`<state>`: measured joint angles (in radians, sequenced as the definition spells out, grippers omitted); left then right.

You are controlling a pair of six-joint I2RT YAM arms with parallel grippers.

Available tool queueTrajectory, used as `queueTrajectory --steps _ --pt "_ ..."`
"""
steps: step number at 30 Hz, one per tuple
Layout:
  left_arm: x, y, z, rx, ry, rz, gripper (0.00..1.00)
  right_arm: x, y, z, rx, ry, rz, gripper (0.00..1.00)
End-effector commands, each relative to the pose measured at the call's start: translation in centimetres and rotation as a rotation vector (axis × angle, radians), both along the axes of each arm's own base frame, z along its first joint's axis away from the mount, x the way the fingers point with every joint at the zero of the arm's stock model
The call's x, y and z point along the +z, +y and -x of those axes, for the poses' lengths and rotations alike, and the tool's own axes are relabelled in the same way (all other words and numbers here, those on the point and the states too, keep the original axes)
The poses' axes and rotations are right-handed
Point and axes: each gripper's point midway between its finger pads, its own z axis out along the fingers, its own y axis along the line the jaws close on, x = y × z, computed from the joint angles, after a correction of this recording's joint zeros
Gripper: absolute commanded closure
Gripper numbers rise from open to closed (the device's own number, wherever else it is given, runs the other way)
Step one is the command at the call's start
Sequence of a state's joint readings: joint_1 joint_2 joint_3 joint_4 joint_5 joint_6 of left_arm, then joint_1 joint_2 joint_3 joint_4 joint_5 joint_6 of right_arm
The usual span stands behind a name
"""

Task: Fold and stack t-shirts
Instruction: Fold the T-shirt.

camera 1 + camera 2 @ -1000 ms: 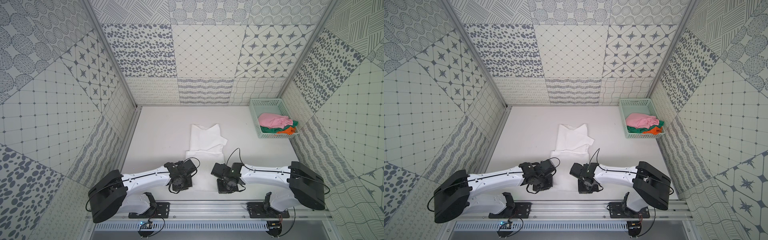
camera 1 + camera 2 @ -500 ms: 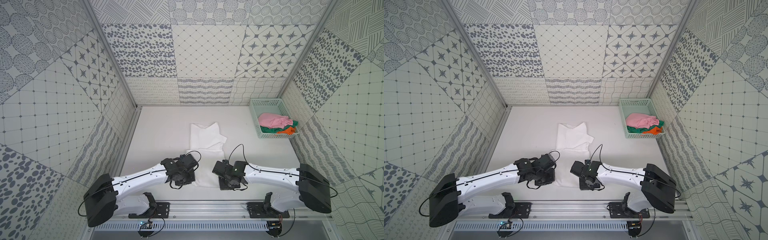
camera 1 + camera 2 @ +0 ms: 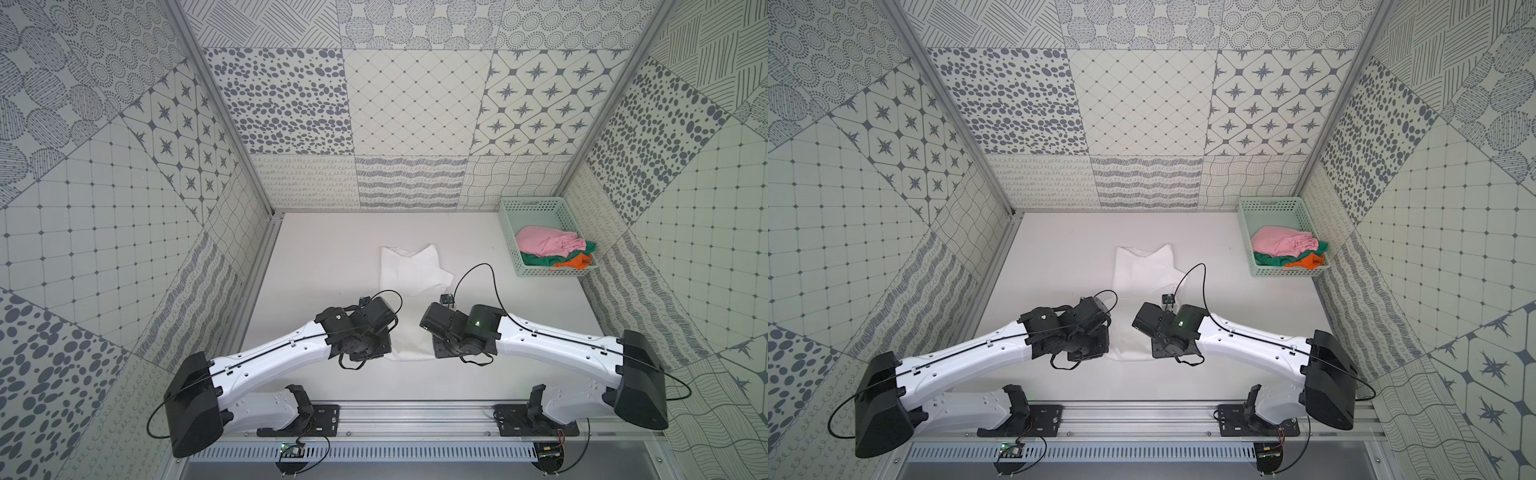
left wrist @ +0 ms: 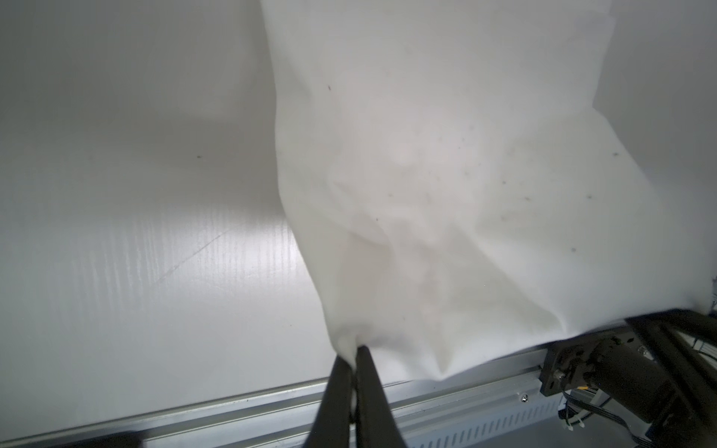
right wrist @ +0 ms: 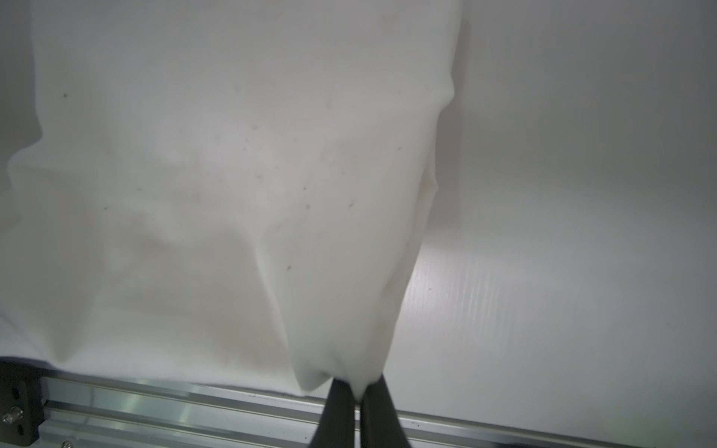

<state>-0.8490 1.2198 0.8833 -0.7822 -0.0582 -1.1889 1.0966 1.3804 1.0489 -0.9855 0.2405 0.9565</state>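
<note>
item: white t-shirt, spread mid-table, near hem raised. we find the left gripper pinched tight on one hem corner and the right gripper pinched tight on the other corner. items: pink t-shirt on top, green t-shirt and orange t-shirt beneath, heaped in the mint basket at the table's far right corner.

Both top views: high over the front rail, looking down and back across the whole bench, nearly the same field | left wrist: close behind left hand, facing bench | right wrist: likewise behind right hand | wrist views share white t-shirt and rail.
</note>
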Motion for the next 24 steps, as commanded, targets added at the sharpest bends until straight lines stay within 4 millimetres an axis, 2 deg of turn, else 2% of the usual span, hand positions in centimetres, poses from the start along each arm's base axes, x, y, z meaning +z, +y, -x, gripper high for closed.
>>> queueTrajectory --steps 1,4,9,16,24 --pt "2.4 0.8 -1.7 -0.038 -0.061 -0.057 1.00 2.8 -0.5 -2.0 -0.003 -0.098 0.008 1.00" --pt "4.3 0.4 -2.7 -0.049 -0.094 -0.045 1.00 4.7 -0.3 -3.2 -0.001 -0.145 -0.001 1.00" --pt "6.9 0.1 -3.4 -0.046 -0.141 -0.014 1.00 7.6 0.2 -4.6 0.007 -0.213 -0.022 1.00" --pt "8.9 1.1 -3.5 -0.024 -0.181 -0.012 1.00 11.3 0.4 -6.1 0.006 -0.302 -0.046 1.00" --pt "10.8 2.2 -6.1 0.011 -0.225 0.000 1.00 13.1 -0.7 -8.9 -0.014 -0.346 -0.028 1.00"
